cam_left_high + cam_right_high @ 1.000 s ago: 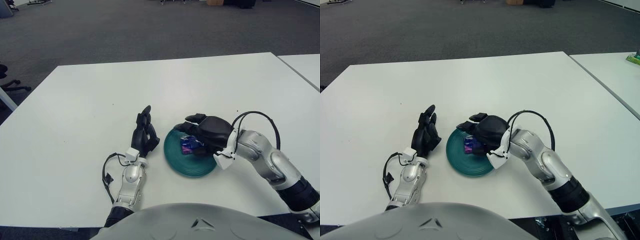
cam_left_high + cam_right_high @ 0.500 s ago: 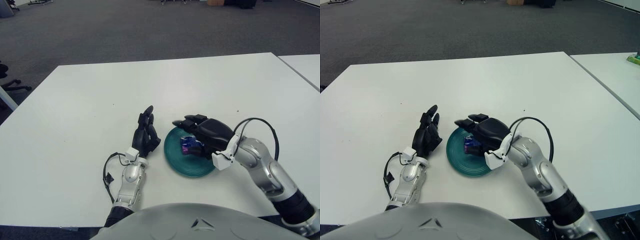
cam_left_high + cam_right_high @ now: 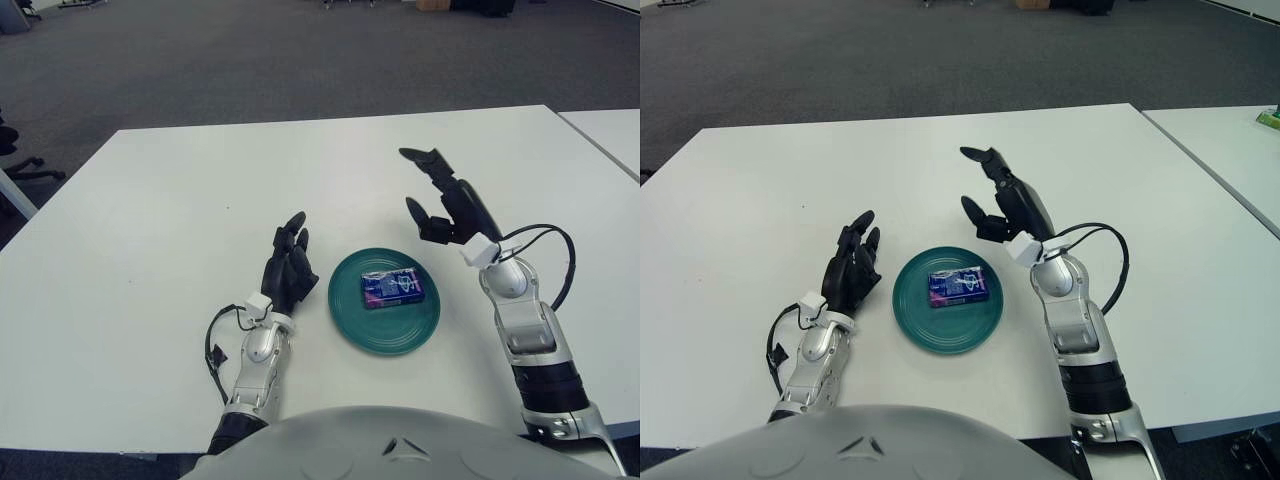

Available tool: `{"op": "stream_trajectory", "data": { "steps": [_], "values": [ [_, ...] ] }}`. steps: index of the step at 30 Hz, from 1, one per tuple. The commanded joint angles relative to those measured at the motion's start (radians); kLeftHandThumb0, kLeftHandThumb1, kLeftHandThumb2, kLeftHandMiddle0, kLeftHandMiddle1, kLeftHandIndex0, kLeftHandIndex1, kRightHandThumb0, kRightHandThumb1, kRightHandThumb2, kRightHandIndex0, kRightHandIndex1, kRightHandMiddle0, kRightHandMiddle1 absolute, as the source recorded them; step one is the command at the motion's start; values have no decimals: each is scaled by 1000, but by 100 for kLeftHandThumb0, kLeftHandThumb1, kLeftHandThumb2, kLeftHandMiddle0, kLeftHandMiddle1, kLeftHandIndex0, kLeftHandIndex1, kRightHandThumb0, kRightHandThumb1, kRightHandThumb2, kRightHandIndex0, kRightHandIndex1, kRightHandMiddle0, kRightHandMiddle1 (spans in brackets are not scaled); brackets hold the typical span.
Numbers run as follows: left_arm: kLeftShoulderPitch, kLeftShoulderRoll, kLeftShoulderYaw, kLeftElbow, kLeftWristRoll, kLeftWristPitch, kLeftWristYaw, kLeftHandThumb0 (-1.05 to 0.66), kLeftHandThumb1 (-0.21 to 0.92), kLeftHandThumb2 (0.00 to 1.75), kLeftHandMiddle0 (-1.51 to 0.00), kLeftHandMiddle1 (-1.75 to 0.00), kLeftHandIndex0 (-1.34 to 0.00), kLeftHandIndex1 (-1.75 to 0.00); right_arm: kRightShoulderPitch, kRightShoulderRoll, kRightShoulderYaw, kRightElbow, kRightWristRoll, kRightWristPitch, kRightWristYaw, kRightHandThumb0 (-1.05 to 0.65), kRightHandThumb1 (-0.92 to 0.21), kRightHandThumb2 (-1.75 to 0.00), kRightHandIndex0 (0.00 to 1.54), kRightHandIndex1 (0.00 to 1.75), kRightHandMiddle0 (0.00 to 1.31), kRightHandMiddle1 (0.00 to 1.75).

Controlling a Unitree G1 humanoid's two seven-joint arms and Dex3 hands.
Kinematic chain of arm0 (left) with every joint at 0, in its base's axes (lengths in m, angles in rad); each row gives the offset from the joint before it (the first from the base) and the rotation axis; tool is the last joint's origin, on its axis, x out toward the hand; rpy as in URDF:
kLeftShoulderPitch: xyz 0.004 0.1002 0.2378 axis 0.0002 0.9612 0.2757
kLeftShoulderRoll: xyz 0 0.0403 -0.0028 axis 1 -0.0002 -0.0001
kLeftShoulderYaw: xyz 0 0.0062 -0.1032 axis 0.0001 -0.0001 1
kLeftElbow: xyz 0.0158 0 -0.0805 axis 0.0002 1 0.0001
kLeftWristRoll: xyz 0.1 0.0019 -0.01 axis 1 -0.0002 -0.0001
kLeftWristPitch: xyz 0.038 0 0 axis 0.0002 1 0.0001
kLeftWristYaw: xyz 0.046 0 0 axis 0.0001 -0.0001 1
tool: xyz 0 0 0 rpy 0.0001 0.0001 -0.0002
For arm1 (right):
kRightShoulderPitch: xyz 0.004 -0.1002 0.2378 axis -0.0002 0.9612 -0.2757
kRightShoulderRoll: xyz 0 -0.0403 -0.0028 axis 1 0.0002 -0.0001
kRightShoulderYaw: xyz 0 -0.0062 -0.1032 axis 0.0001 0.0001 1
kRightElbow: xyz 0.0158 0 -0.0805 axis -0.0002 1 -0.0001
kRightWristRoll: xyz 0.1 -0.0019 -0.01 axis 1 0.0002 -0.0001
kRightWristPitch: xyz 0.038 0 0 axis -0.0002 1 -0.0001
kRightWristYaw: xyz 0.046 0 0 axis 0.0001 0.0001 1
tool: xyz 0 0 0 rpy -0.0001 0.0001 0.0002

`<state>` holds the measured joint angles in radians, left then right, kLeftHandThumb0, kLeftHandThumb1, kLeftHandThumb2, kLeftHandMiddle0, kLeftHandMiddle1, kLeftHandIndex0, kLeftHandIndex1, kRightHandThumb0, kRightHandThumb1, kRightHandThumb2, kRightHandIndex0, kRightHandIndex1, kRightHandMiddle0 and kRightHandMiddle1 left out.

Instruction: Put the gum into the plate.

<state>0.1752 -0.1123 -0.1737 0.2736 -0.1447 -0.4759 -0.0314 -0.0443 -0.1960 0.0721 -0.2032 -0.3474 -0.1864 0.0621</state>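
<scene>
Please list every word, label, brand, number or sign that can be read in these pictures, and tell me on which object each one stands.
None can be read.
Gum pack in the green plate: pale print on its blue and purple wrapper, too small and blurred to read.
Right hand, raised above the table, and left hand, resting beside the plate: no visible lettering.

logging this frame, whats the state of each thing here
gum pack: lying flat in the plate, not held
green plate: upright on the table, holding the gum
right hand: raised to the right of the plate, fingers spread, holding nothing
left hand: resting on the table left of the plate, fingers relaxed, holding nothing
</scene>
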Motion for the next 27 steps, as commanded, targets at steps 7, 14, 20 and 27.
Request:
{"op": "stream_trajectory", "data": {
  "steps": [7,14,20,27],
  "values": [
    [35,-41,5,26,23,19,27,-86,92,94,-23,0,0,-67,37,32,-81,70,83,1,-75,-71,-92,-77,37,2,0,74],
    [59,-29,1,-3,29,20,20,-86,92,95,-22,0,0,-63,88,14,-147,11,161,127,-28,-70,-92,-66,35,0,0,59],
    [74,-26,6,-18,18,29,8,-86,92,93,-23,0,0,-64,177,23,-151,-55,167,175,-25,-69,-92,-64,35,0,0,55],
    [78,-17,14,-24,27,26,11,-87,92,93,-23,0,0,-67,277,55,-142,-14,194,135,-39,-65,-92,-64,35,0,0,55]
  ]
}}
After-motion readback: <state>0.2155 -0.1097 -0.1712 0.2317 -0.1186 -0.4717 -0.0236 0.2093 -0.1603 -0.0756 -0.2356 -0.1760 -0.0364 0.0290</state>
